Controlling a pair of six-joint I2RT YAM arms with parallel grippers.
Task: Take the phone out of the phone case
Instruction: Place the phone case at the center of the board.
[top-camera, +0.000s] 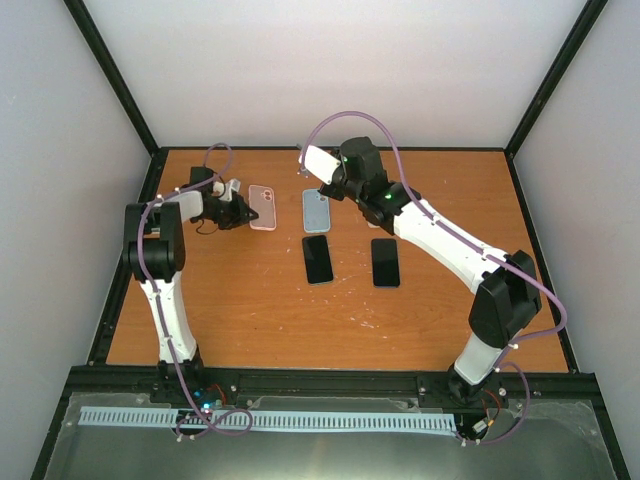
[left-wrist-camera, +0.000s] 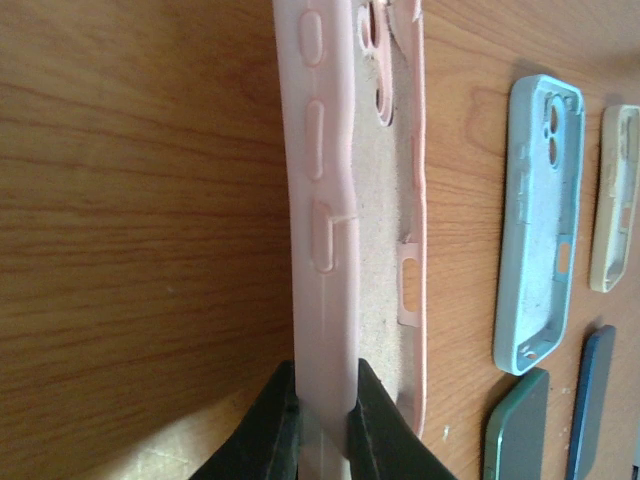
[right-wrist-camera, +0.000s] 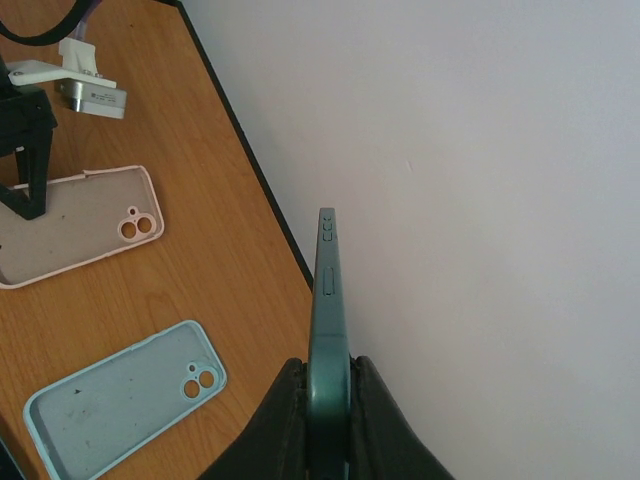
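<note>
Phone (right-wrist-camera: 327, 290) clamped in right end effector (right-wrist-camera: 328, 366)

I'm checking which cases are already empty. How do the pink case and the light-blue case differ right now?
The pink case is pinched at one side wall by the left gripper; the light-blue case lies untouched. The pink case is a salmon tone, the light-blue case icy blue. Both are empty, open side up, with twin camera holes.
</note>
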